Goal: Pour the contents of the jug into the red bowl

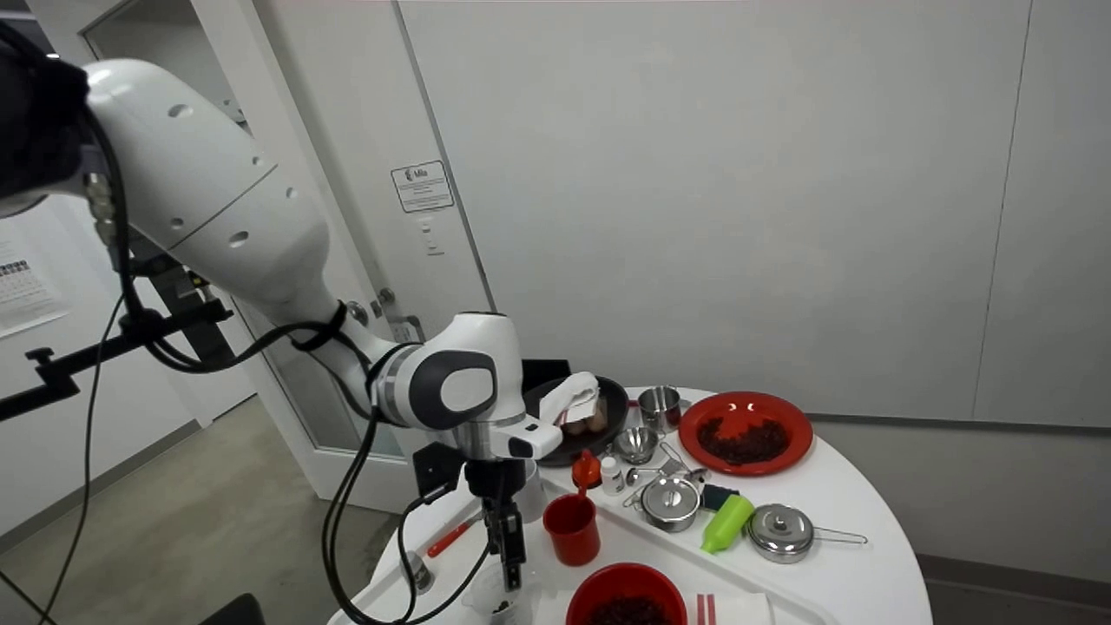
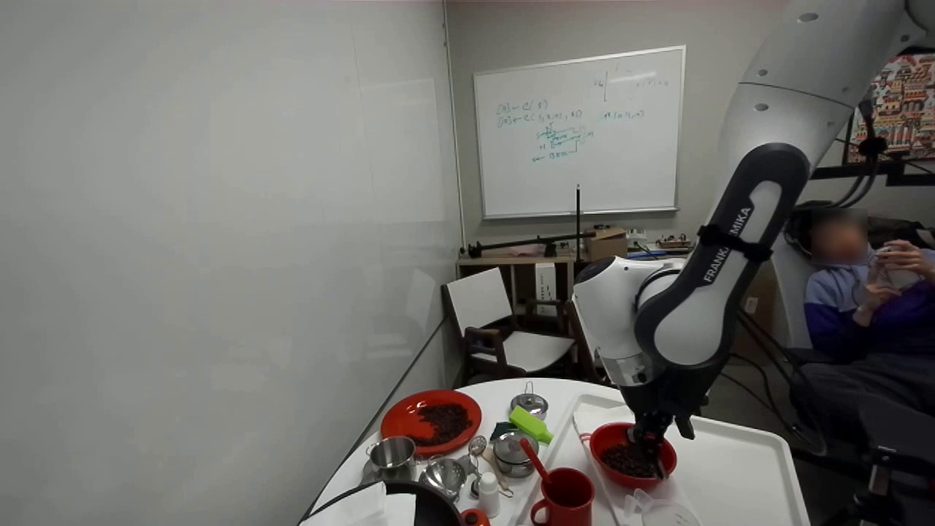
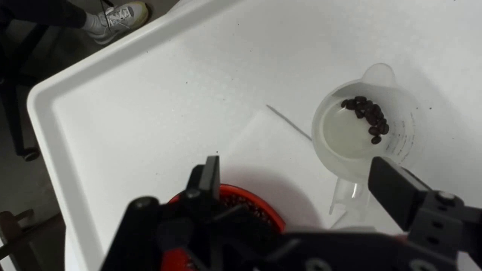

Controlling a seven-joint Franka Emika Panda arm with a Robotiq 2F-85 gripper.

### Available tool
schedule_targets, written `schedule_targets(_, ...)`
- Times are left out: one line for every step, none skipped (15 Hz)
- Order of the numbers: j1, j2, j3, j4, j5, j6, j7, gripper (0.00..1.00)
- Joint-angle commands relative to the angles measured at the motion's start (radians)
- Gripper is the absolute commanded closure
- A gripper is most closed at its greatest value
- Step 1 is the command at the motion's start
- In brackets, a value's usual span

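Note:
The clear plastic jug (image 3: 339, 160) stands upright on the tray, with several dark beans at its bottom; its handle points toward my gripper. The jug also shows low in both exterior views (image 1: 503, 615) (image 2: 668, 515), partly cut off. The red bowl (image 3: 260, 201) holds many dark beans; my gripper covers much of it in the wrist view. The bowl also shows in both exterior views (image 1: 625, 575) (image 2: 600, 440). My gripper (image 3: 296, 171) is open with nothing between its fingers. It is above the tray; one finger overlaps the bowl, the other the jug's near side.
A white tray (image 2: 792, 475) lies under the bowl and jug. A red mug (image 1: 573, 529) with a utensil stands beside them. A red plate of beans (image 1: 785, 408), a green bottle (image 1: 727, 523), small pots (image 1: 671, 503) and a pan (image 1: 618, 399) stand around the tray. A person sits nearby.

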Motion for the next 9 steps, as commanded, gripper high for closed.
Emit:
schedule_targets(-0.016,0.078,-0.001,0.101,0.124,-0.085,-0.151,0.00)
schedule_targets(-0.022,0.093,0.000,0.116,0.158,-0.101,-0.168,0.00)
schedule_targets(-0.027,0.105,0.000,0.129,0.185,-0.116,-0.182,0.00)
schedule_targets(-0.037,0.117,0.007,0.142,0.214,-0.128,-0.210,0.00)
schedule_targets(-0.038,0.125,0.006,0.152,0.232,-0.137,-0.223,0.00)
schedule_targets(-0.034,0.132,0.001,0.158,0.246,-0.139,-0.224,0.00)
schedule_targets(-0.019,0.135,-0.012,0.162,0.247,-0.131,-0.200,0.00)
schedule_targets(-0.001,0.136,-0.026,0.160,0.241,-0.114,-0.168,0.00)
schedule_targets(0.008,0.134,-0.029,0.157,0.241,-0.104,-0.156,0.00)
